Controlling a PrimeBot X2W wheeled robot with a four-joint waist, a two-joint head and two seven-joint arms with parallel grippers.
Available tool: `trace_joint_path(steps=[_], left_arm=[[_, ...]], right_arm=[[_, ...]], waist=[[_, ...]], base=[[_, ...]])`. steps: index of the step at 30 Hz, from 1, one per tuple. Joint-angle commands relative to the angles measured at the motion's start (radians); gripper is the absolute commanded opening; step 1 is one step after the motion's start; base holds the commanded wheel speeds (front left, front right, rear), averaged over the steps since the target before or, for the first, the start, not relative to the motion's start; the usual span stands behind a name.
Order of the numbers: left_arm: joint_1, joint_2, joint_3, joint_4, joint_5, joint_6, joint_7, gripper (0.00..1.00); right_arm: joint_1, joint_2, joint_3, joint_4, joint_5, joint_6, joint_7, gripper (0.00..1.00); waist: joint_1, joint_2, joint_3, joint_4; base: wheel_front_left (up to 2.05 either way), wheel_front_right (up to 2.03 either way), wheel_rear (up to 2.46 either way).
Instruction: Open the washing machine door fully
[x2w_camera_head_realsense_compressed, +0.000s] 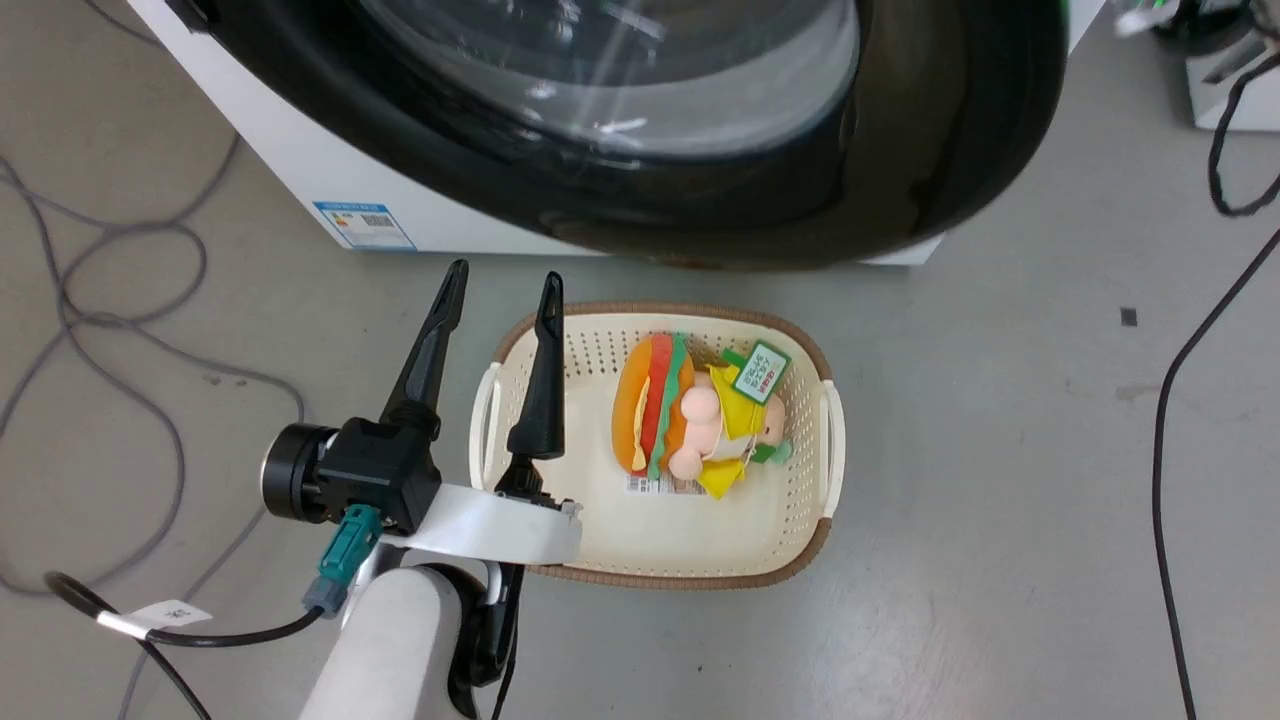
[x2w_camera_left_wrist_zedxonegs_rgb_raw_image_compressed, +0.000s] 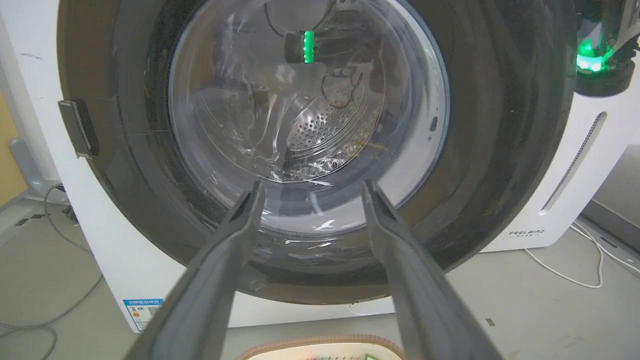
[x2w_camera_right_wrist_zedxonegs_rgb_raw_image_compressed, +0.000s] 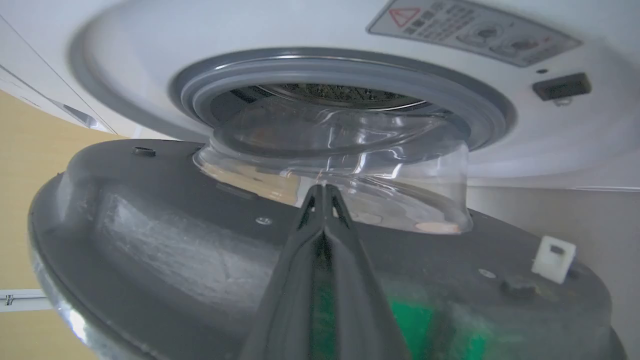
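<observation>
Stiff, heavy and slick, the washing machine door (x2w_camera_right_wrist_zedxonegs_rgb_raw_image_compressed: 150, 240) looks best pushed at its rim; right fingers (x2w_camera_right_wrist_zedxonegs_rgb_raw_image_compressed: 290, 290) closed empty, left fingers (x2w_camera_head_realsense_compressed: 428, 350) spread empty.

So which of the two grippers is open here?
The left gripper: its jaws stand wide apart, facing the washing machine door. The right gripper has its jaws pressed together, pointing at the door's glass bowl.

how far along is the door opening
Done: the door is ajar, its glass bowl partly out of the rubber ring. In hand: the shut right end effector points at the door's inner side. To do: swinging it fully open; the left end effector hangs open in front.
</observation>
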Motion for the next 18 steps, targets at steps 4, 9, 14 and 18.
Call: trace_joint_path(steps=[4, 9, 14, 18], left_arm=[[0.012, 0.002, -0.001, 0.014, 0.000, -0.003, -0.005, 1.00], [0.038, 0.002, 0.004, 0.029, 0.001, -0.006, -0.005, 1.00], [0.072, 0.002, 0.010, 0.045, 0.004, -0.011, -0.005, 1.00], [0.101, 0.002, 0.014, 0.056, 0.009, -0.015, -0.005, 1.00]], right_arm=[[0.056, 0.018, 0.005, -0.009, 0.012, 0.001, 0.051, 0.00], [0.131, 0.019, 0.001, -0.047, 0.028, 0.001, 0.105, 0.00], [0.221, 0.022, -0.006, -0.098, 0.049, 0.001, 0.150, 0.00], [0.294, 0.027, -0.012, -0.140, 0.071, 0.001, 0.183, 0.00]], waist=[[0.0000, 0.0000, -0.031, 0.003], [0.0000, 0.0000, -0.074, 0.005], [0.0000, 0.0000, -0.120, 0.006], [0.0000, 0.0000, -0.153, 0.009]], base=[[0.00, 0.00, 0.00], [0.00, 0.00, 0.00], [0.00, 0.00, 0.00], [0.00, 0.00, 0.00]])
